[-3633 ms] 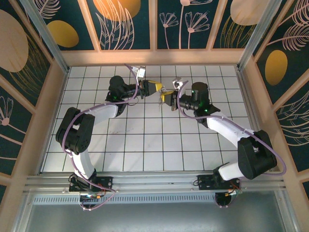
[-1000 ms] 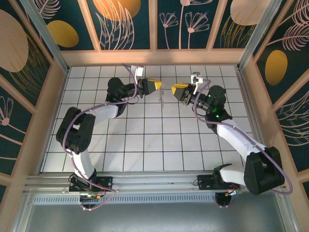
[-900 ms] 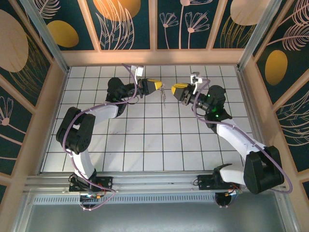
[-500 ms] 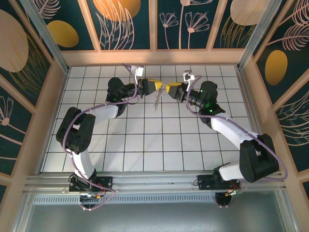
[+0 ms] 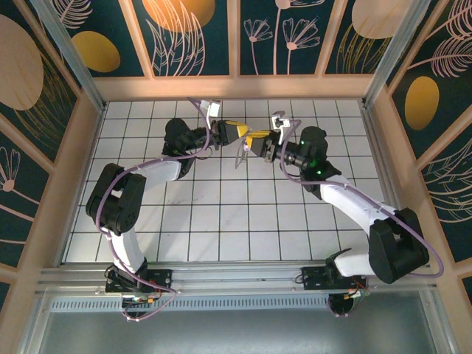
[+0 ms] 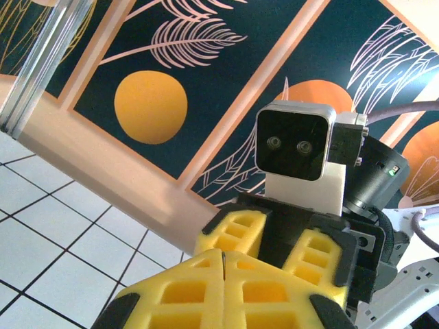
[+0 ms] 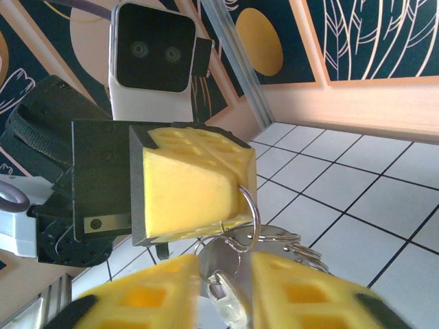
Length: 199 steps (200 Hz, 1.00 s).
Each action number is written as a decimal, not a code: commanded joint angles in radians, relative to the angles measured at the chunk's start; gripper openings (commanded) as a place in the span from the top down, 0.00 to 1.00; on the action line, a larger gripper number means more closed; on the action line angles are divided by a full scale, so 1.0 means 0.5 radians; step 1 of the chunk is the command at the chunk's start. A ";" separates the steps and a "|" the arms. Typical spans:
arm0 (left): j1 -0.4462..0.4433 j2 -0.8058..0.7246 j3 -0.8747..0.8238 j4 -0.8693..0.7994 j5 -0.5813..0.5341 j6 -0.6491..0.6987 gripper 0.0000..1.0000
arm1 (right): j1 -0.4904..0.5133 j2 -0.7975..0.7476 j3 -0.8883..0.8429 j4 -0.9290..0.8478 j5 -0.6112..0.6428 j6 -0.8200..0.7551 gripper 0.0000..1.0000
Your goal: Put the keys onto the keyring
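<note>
So both arms are up over the far-middle of the white tiled worktop (image 5: 221,221), tips almost nose to nose. The left gripper (image 7: 199,185) has its jaws pressed fully together, with no gap between the yellow pads, and it's pinching the keyring (image 7: 251,209). You can see the thin silver loop poking out of the pad seam and curving down below it. The ring is held up in the air, off the tiles. The short bumpy chain (image 7: 295,248) trails off the ring toward the right in the right wrist view.

The right gripper (image 6: 274,236) faces the left one head on, just beside it. Its jaws are partway apart with a clear gap between the two yellow pads. The key (image 7: 225,298) hangs in that gap, just under the ring, a small silvery thing with a rounded head. It's blurry that close to the lens, so I can't tell if either pad is actually touching it, or whether it's already threaded on the loop or just dangling against it.

From the top camera, ring and key are a thin glint just below where the two tips meet.
</note>
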State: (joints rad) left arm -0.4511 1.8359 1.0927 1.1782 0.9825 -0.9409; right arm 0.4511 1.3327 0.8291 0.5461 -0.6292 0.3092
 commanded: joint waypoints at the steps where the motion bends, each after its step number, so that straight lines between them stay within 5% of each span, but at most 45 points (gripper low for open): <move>1: -0.012 -0.010 0.024 0.126 -0.009 -0.020 1.00 | -0.042 -0.114 -0.038 -0.005 -0.026 -0.048 0.63; 82: -0.015 -0.001 0.030 0.132 0.002 -0.023 1.00 | -0.199 -0.144 -0.079 0.319 -0.131 0.263 0.61; 199: -0.019 0.004 0.042 0.155 0.005 -0.040 1.00 | -0.123 0.149 -0.027 0.718 -0.272 0.566 0.62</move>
State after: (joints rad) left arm -0.4530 1.8359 1.0927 1.1797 0.9833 -0.9489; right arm 0.3710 1.3880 0.7952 0.8272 -0.7319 0.5671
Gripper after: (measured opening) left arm 0.044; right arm 0.384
